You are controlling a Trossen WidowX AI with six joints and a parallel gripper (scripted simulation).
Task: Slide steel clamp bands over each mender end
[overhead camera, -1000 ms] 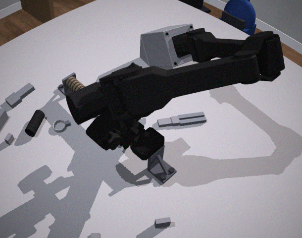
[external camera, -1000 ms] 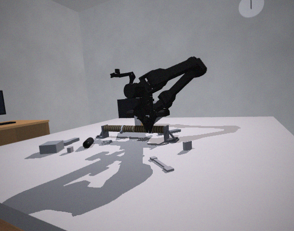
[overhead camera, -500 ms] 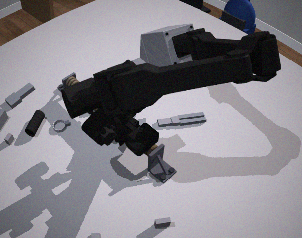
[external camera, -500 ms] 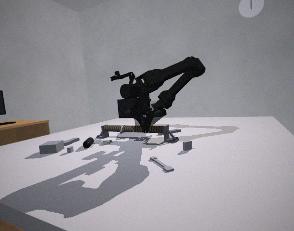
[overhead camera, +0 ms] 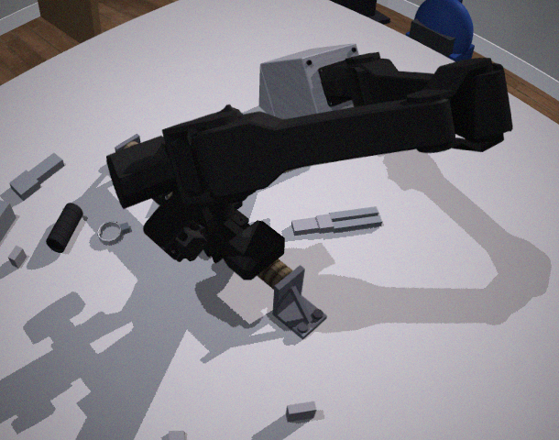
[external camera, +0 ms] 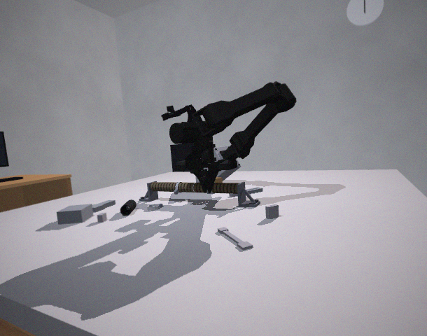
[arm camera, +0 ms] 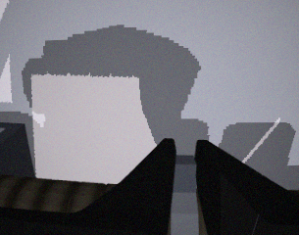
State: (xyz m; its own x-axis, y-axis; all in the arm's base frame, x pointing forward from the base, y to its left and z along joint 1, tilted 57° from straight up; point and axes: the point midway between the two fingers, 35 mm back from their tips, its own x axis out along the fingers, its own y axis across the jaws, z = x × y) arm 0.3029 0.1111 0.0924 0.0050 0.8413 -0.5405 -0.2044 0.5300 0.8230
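The ribbed tan hose (overhead camera: pixel 276 272) (external camera: pixel 226 187) (arm camera: pixel 51 196) runs straight between two grey brackets (overhead camera: pixel 288 291) (external camera: pixel 241 193). My gripper (external camera: pixel 207 190) (arm camera: pixel 183 149) is down at the hose, right of its middle in the exterior view. A narrow grey steel piece (arm camera: pixel 184 178), seemingly the tab of one clamp band, is pinched between the fingers. That band's ring is hidden by the fingers. The other steel band (external camera: pixel 176 187) sits on the hose further left, with its tab below. A thin pale line crosses the hose between it and the gripper. The mender is hidden inside. In the top view the arm covers the fingertips.
A loose ring clamp (overhead camera: pixel 110 232) (external camera: pixel 155 206) and a black ribbed cylinder (overhead camera: pixel 64 227) (external camera: pixel 127 207) lie beside the hose. A grey forked part (overhead camera: pixel 348 220) lies on the arm's side. A grey block (external camera: pixel 74 213), a small block (overhead camera: pixel 301 412) (external camera: pixel 271 211) and a flat bar (external camera: pixel 234 239) lie around.
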